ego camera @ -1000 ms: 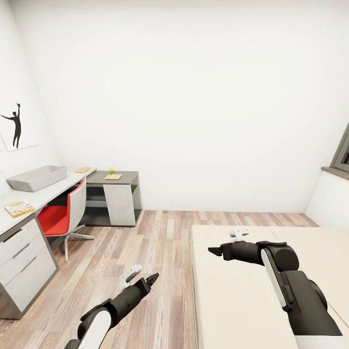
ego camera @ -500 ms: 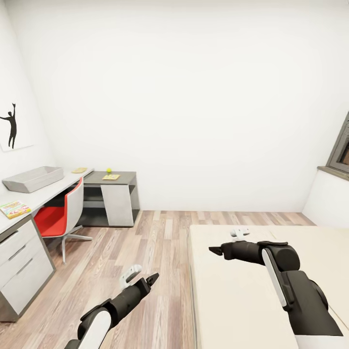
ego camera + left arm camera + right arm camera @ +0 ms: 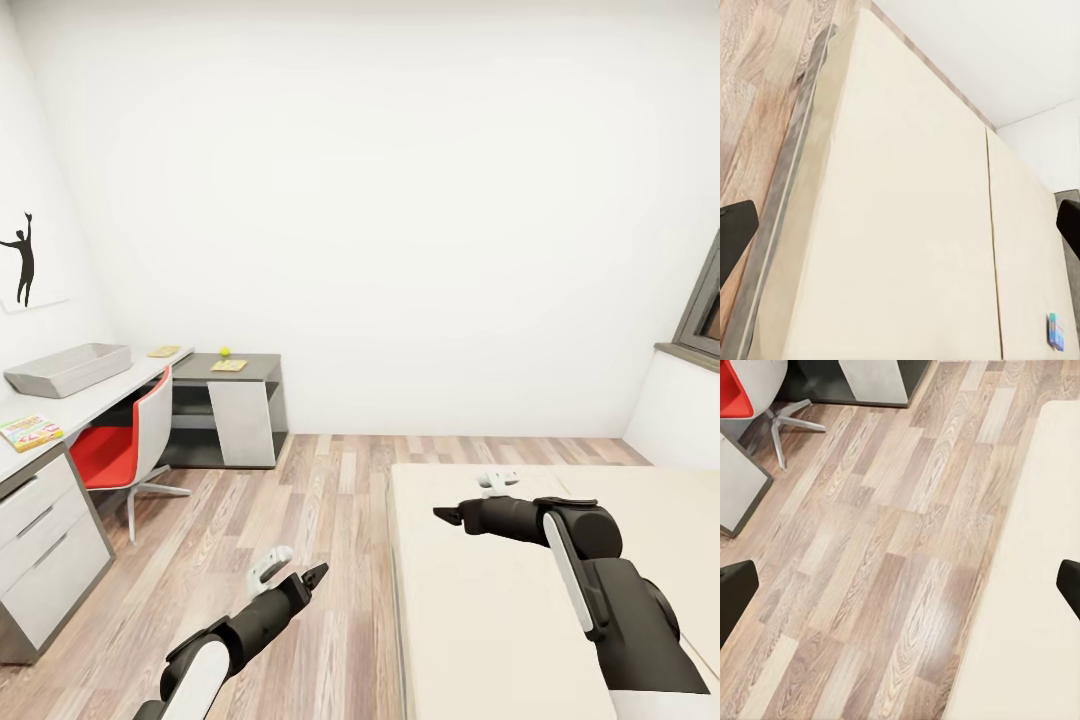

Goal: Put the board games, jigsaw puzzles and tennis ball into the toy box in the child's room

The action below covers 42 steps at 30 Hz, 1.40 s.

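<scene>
The grey toy box (image 3: pixel 68 368) sits on the white desk (image 3: pixel 100 395) at the left. In front of it lies a colourful board game (image 3: pixel 30 432). Farther along are two flat jigsaw puzzles (image 3: pixel 165 351) (image 3: pixel 229 366) and the yellow-green tennis ball (image 3: pixel 225 351). A small blue board game (image 3: pixel 1055 331) lies far off on the cream bed (image 3: pixel 907 225). My left gripper (image 3: pixel 312 578) hangs open over the floor. Over the bed near its far left corner my right gripper (image 3: pixel 447 516) is open and empty.
A red and white swivel chair (image 3: pixel 130 440) stands at the desk, also seen from the right wrist (image 3: pixel 742 382). Wooden floor (image 3: pixel 320 520) runs between desk and bed (image 3: pixel 480 620). A dark low cabinet (image 3: pixel 235 405) ends the desk. A window (image 3: pixel 705 310) is at the right.
The whole picture slid left early on as the camera turned right. Both arms kept their pose and nothing in the room moved.
</scene>
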### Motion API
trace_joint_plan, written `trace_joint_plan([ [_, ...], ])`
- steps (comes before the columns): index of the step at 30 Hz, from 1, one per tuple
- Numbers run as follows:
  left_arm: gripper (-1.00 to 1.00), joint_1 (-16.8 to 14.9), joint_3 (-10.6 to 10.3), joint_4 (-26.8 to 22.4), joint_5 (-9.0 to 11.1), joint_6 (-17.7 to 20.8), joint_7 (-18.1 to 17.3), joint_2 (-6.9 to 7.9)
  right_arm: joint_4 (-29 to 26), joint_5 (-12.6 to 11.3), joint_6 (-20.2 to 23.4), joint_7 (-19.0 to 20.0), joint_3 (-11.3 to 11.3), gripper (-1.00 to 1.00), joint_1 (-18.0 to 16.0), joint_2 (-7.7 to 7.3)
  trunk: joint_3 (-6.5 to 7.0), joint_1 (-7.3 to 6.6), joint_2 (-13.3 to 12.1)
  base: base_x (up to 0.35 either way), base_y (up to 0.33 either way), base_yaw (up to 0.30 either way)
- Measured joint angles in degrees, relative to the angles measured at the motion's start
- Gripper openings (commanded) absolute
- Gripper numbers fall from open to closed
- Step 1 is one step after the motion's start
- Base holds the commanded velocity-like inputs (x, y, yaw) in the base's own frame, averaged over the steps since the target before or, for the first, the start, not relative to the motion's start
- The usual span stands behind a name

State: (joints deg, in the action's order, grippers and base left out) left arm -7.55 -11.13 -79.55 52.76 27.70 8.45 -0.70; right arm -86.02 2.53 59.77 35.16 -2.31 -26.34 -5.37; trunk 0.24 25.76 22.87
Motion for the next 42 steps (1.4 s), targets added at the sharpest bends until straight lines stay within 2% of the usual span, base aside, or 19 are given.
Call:
trace_joint_plan([
  [24, 1.00, 0.00, -0.01, -0.01, -0.09, 0.00, 0.07, 0.00, 0.00, 0.00, 0.00, 0.00, -0.10, 1.00, 0.00, 0.10, 0.00, 0.00, 0.01, 0.000, -0.004, -0.001],
  [42, 1.00, 0.00, -0.02, 0.00, -0.10, -0.01, 0.08, 0.01, -0.01, 0.00, 0.02, -0.01, -0.11, 1.00, 0.00, 0.10, 0.00, 0.00, 0.00, 0.000, -0.123, 0.000],
])
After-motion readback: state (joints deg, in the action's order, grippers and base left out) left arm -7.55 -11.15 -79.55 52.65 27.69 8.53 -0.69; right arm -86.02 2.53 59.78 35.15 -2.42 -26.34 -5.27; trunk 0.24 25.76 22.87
